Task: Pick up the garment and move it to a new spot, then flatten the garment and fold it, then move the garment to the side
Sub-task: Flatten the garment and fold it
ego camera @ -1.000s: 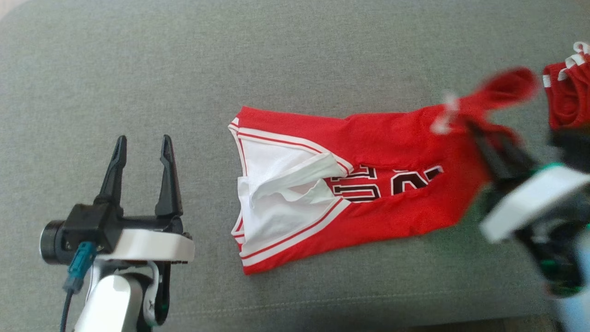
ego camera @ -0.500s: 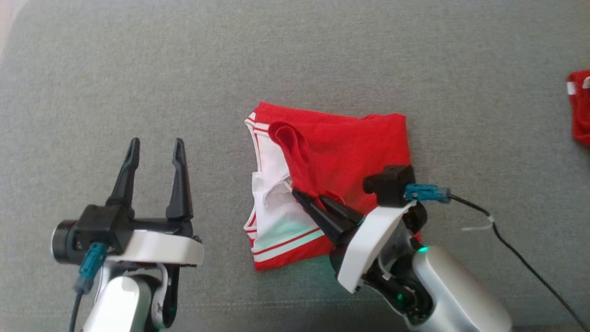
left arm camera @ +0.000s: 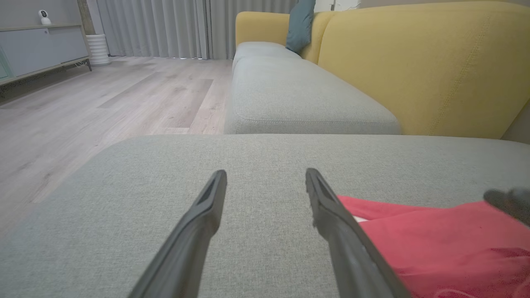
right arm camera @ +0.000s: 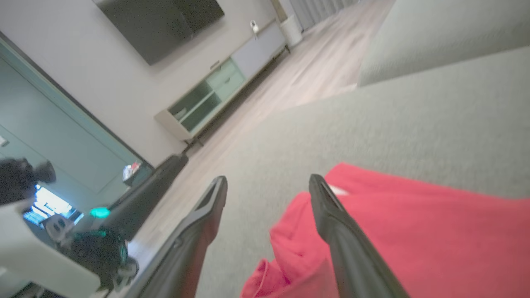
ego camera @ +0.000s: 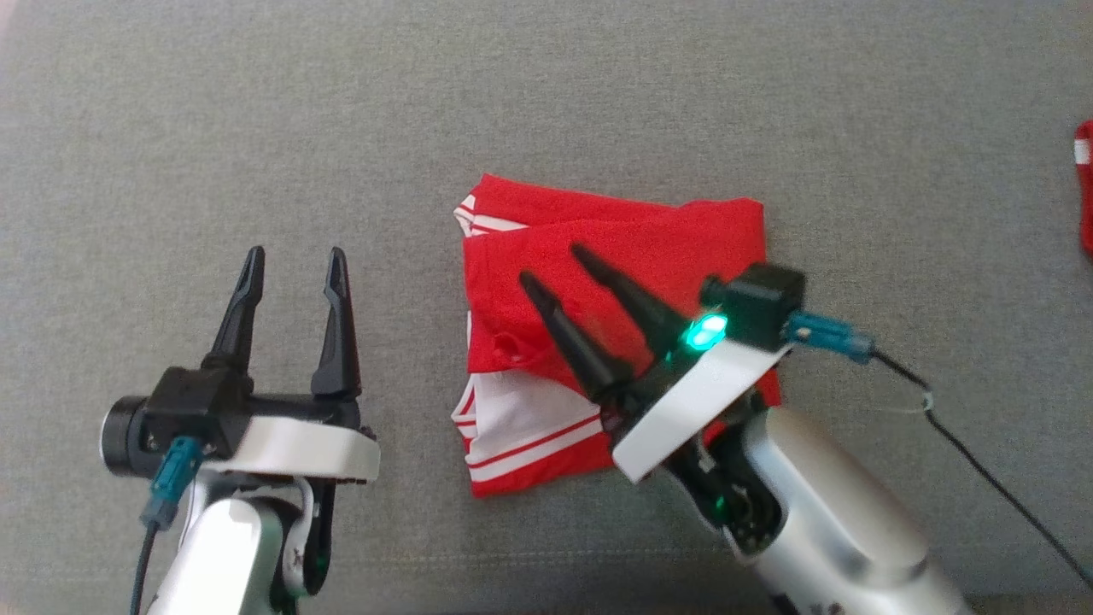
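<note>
Grey cushion (ego camera: 256, 128) bears folded red garment (ego camera: 709, 239) — both jaws spread; left wrist view adds yellow backrest (left arm camera: 422, 62).

The left gripper (ego camera: 295, 256) is holding its two fingers apart, pointing straight up the head view, while the right gripper (ego camera: 551, 265) is angling its own spread fingers up and leftward.

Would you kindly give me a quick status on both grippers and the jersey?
Left gripper open, empty, left of jersey. Right gripper open, over jersey, folded on grey cushion. Second red item far right, apart.
</note>
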Tool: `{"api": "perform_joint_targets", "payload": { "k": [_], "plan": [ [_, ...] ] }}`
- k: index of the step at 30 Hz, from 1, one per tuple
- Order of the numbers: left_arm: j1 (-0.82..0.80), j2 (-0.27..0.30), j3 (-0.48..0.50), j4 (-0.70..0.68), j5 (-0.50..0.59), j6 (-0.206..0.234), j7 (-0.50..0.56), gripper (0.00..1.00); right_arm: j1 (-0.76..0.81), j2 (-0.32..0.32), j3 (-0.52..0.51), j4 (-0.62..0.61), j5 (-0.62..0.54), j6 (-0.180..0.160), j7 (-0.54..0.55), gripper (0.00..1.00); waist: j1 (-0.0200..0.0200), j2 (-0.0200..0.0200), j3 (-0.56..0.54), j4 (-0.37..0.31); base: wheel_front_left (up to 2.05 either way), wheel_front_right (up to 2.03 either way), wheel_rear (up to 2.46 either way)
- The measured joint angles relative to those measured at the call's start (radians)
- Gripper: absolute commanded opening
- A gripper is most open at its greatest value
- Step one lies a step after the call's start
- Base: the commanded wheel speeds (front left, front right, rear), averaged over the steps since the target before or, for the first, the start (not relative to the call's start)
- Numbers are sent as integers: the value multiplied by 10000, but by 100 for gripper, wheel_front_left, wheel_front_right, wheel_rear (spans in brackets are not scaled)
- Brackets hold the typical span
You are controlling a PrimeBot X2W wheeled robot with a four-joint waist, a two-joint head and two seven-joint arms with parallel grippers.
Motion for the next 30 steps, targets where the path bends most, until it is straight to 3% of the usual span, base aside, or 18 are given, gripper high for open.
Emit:
{"api": "perform_joint_targets", "payload": {
  "k": [4, 8, 16, 19, 22, 30],
  "plan": [
    [-2, 8, 8, 59, 2, 2, -82, 100, -255, -92, -562, -213, -491, 0, -917, 100, 0, 0, 1, -109, 0, 0, 0],
    [-2, 25, 50, 109, 2, 13, -86, 100, -239, -591, -1434, -349, -1005, 0, -1177, 100, 0, 0, -29, -239, 0, 0, 0],
    [11, 180, 173, 113, 0, 63, -84, 100, 933, -1958, -4673, -1513, -2316, 0, -1187, 100, 0, 0, -238, -585, 0, 0, 0],
    [53, 307, 201, 67, -2, 105, -67, 100, 2203, -2006, -6084, -2044, -2661, 0, -863, 100, 0, 0, -398, -674, 0, 0, 0],
    [109, 372, 224, 6, -2, 119, -15, 100, 2926, -1900, -6794, -2541, -2874, 0, -577, 100, 0, 0, -545, -691, 0, 0, 0],
    [649, 504, 236, -35, -104, 236, 165, 100, 3750, -1402, -6886, -3172, -3168, 0, -35, 100, 0, 0, -1183, -673, 0, 0, 0]
  ]
}}
